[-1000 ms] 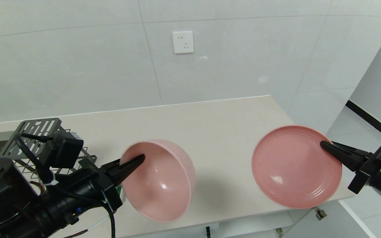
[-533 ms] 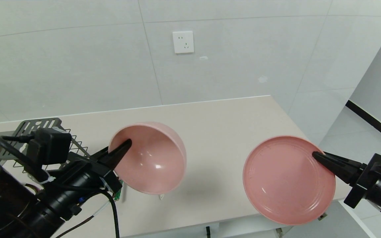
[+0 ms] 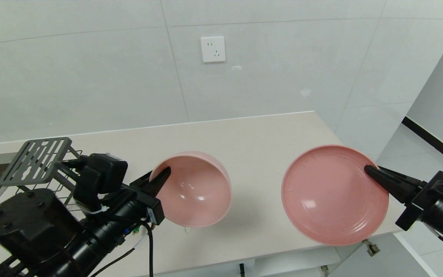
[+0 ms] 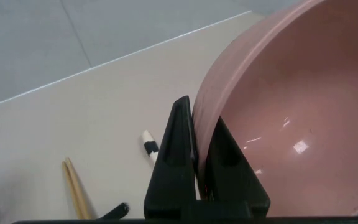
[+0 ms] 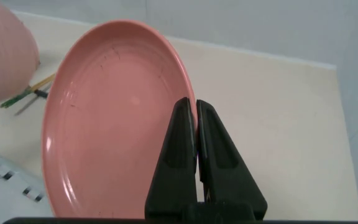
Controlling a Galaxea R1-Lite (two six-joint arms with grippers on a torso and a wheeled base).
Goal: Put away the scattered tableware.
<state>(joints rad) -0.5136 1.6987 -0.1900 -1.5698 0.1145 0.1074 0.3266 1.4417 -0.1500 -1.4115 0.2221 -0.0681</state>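
The black wire rack (image 3: 33, 157) stands at the left end of the counter (image 3: 260, 146). Just right of the rack, the left gripper (image 3: 163, 175) is clamped on the rack-side rim of the pink bowl (image 3: 198, 192), which is held tilted above the counter. Well right of the rack, the pink plate (image 3: 329, 192) is tilted up, with the right gripper (image 3: 371, 171) pinching its right-hand rim. The left arm is nearer the rack, whose slots seem partly hidden.

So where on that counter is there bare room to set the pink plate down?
The counter is bare along the wall, behind the held bowl and plate, and in the strip between them. It is crowded toward the black rack on the left, and chopsticks lie on the counter near the bowl.
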